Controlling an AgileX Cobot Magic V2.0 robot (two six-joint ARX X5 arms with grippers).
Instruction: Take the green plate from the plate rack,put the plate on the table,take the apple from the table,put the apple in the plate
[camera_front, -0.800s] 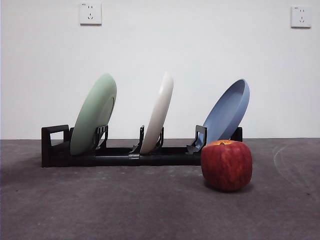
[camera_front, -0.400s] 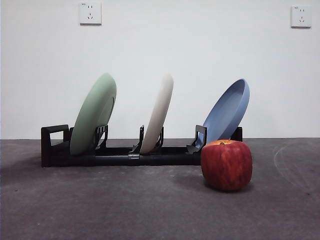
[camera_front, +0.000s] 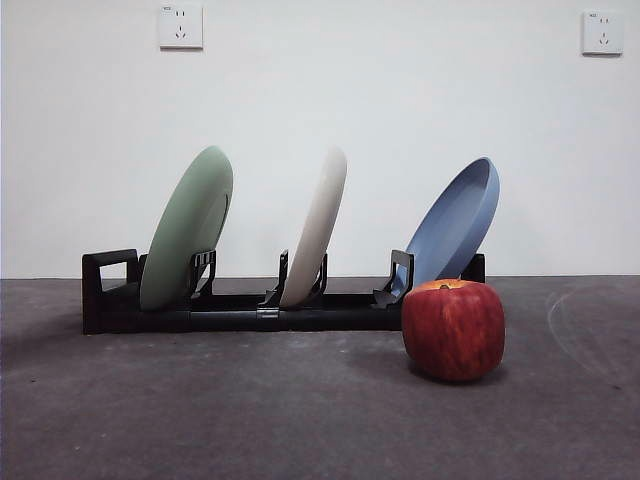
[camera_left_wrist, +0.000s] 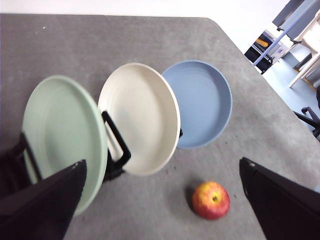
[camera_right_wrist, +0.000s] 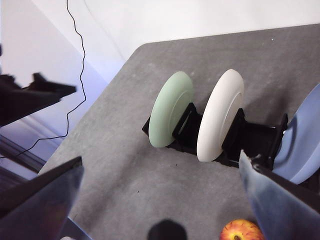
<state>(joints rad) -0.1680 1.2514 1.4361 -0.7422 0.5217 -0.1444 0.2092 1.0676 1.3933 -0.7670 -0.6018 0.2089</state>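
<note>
While the green plate (camera_front: 187, 227) leans racked, both grippers wide-jawed, empty, touching nothing

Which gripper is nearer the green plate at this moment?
Left. The left gripper, jaws open wide, hovers off to the side, still short of the green plate. The right gripper, also open, hangs farther back, with the green plate well ahead of it.

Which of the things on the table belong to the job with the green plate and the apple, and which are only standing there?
Part of the job:
green plate, upright in the plate rack
apple, on the table before the rack

Only standing there:
white plate, middle slot
blue plate, end slot, behind the apple
</note>
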